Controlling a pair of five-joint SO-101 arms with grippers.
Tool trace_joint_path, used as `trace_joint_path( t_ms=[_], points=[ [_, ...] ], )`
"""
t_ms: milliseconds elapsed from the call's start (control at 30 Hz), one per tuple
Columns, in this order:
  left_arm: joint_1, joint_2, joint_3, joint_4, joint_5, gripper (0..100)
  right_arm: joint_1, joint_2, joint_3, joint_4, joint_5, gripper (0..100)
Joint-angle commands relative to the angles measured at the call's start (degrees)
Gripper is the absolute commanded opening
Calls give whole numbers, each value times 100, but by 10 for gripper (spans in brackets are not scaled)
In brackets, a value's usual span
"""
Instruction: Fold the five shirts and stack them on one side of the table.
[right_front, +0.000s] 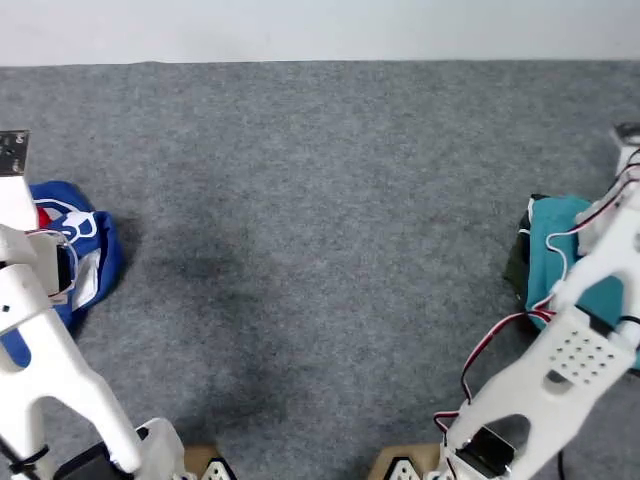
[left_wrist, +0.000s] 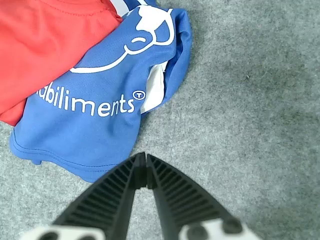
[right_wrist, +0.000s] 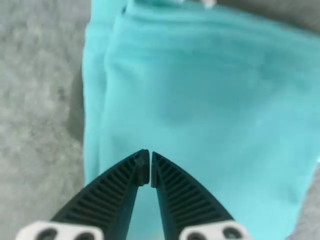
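From above, a grey felt mat (right_front: 330, 200) covers the table, with the two white arms at opposite edges. The left arm (right_front: 45, 340) stands over a crumpled blue shirt (right_front: 98, 240) at the mat's left edge. The right arm (right_front: 570, 350) leans over a folded teal shirt (right_front: 552, 250) at the right edge, which lies on a dark garment (right_front: 518, 268) peeking out beneath it.

From the left wrist, the left gripper (left_wrist: 145, 165) has its jaws pressed together with nothing between them. Its tips are above bare mat just beside the blue shirt's hem. That shirt bears white lettering and lies partly under a red shirt (left_wrist: 45, 45).

From the right wrist, the right gripper (right_wrist: 149, 162) is likewise pressed together and empty, poised directly over the teal shirt near its folded edge. Whether the tips touch the cloth cannot be told.
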Motion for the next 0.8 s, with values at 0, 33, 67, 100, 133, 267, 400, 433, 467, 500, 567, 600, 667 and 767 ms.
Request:
trace_joint_path(
  t_ms=[0, 33, 67, 100, 133, 267, 400, 433, 467, 500, 567, 600, 667, 767],
  points=[
    [26, -193, -180, 114, -35, 5, -224, -769, 1011, 242, -62, 10],
    [26, -193, -180, 114, -35, 5, -295, -848, 1319, 207, -70, 10],
    [26, -185, -180, 114, -35, 5, -391, -857, 1591, 171, -70, 10],
    [26, -185, -180, 114, -35, 5, -505, -822, 1846, 92, -70, 10],
    [26, -185, -180, 114, -35, 5, -637, -760, 2057, -22, -79, 10],
    [26, -185, -180, 114, -53, 5, -875, -673, 2295, -356, -79, 10],
    [26, -185, -180, 114, -62, 5, -875, -1103, 1688, 4, -79, 10],
    [26, -185, -180, 114, -62, 5, -866, -1244, 1512, 57, -79, 10],
    [26, -176, -180, 114, -62, 5, -866, -1393, 1345, 66, -79, 10],
    [26, -176, -180, 114, -62, 5, -866, -1525, 1204, 40, -79, 10],
    [26, -176, -180, 114, -62, 5, -866, -1710, 967, -127, -70, 10],
    [26, -185, -180, 114, -62, 5, -866, -1754, 923, -321, -70, 10],
    [26, -193, -180, 114, -62, 5, -857, -1736, 923, -778, -70, 10],
    [26, -211, -180, 114, -62, 5, -796, -1499, 941, -1490, -70, 10]
  ],
)
